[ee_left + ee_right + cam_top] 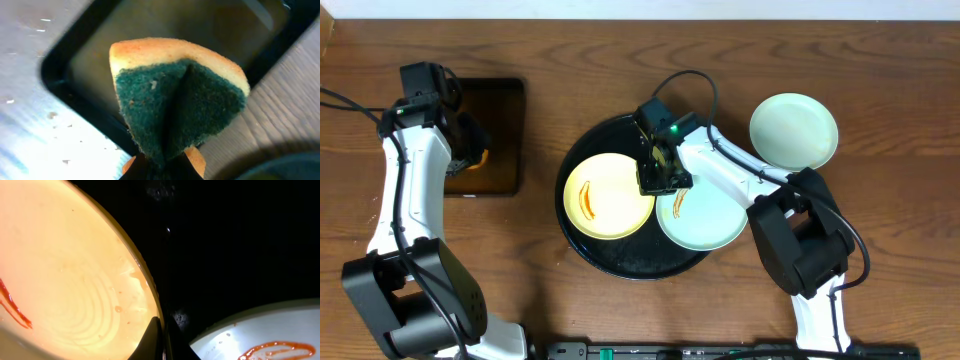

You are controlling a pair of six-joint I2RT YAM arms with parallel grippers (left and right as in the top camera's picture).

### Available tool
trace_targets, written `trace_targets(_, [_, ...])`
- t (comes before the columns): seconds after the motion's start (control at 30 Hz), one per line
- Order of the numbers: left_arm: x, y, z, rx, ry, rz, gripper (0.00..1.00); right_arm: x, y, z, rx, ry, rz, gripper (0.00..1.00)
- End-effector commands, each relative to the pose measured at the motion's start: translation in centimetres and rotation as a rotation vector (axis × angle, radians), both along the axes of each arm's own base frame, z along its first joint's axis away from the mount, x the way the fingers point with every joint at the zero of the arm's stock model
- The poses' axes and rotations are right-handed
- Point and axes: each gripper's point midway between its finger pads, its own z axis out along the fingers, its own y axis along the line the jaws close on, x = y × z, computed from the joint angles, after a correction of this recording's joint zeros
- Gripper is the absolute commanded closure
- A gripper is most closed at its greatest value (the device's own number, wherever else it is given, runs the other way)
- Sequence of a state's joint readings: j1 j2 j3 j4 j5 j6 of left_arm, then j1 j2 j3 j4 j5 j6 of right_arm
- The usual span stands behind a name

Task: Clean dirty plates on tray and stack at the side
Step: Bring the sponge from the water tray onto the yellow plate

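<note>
Though smeared — yellow plate (615,205) in gripper (160,330)

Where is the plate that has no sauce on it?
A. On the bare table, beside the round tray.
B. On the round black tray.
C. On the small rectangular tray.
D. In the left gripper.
A: the clean plate lies on the table beside the round tray, which holds the smeared yellow plate and smeared pale plate.

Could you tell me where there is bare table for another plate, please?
Bare table lies between the small rectangular tray and the round tray, and right of the clean plate. The round tray is crowded: yellow plate, smeared blue plate and the right pincer at the yellow plate's rim. The left pincer holds a sponge above the rectangular tray.
</note>
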State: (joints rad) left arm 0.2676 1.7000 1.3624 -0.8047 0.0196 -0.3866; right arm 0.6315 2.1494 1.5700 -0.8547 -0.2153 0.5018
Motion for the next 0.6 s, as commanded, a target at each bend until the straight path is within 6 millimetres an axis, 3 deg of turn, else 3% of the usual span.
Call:
trace_targets(0.0, [0.8,-3.4,-0.6,-0.147,-0.036,-0.193,0.92,0.5,0.2,-0.4,-0.025,-0.041,0.041,0.99])
trace_targets(0.17, [1.0,-6.4,-0.3,-0.227,-0.057,-0.311,0.92,0.9,0.0,-0.6,-0.073,-0.083,0.037,0.99])
trace_targets(0.57, [-1.8,-14.5,-1.2,-0.301,0.098,-0.391,0.92,1.2,0.3,-0.6,-0.089,-0.108,0.005,0.99])
